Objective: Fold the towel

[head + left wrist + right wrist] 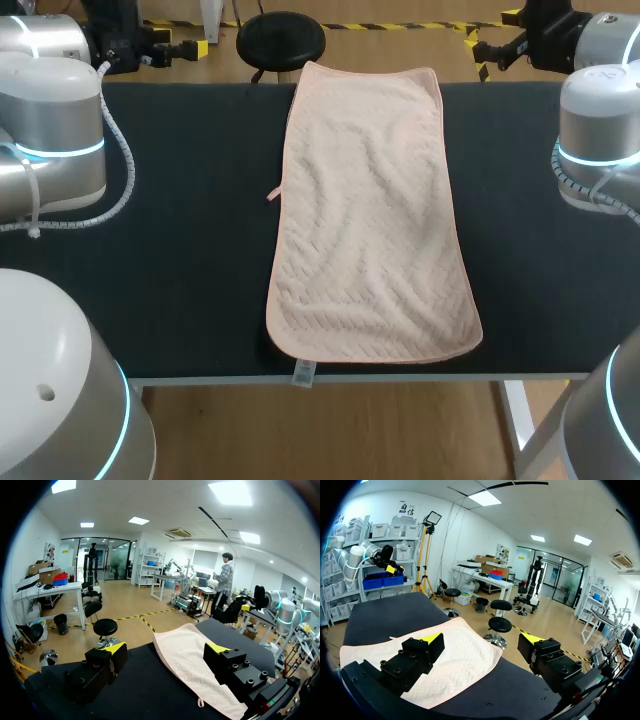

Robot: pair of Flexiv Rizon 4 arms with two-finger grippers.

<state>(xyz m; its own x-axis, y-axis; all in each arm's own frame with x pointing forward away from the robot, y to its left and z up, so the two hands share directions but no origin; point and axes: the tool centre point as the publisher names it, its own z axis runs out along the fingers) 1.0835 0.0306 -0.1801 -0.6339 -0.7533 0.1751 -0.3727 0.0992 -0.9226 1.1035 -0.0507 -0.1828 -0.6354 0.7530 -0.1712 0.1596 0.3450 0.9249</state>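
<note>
Head view: the towel [370,220] lies flat and unfolded, mid-table [180,290]; the left gripper [160,48] hangs at its 11 o'clock, the right gripper [478,50] at 1 o'clock, both off the cloth. Left wrist view: fingers spread, empty, towel ahead. Right wrist view: likewise spread, empty. Only the head view shows the label [303,373] at 6 o'clock.

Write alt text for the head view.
A pink towel lies flat and unfolded down the middle of the black table. The left arm and right arm stand at the sides, clear of it.

Bright, even overhead light; faint soft shadows on the table [200,300]
</note>
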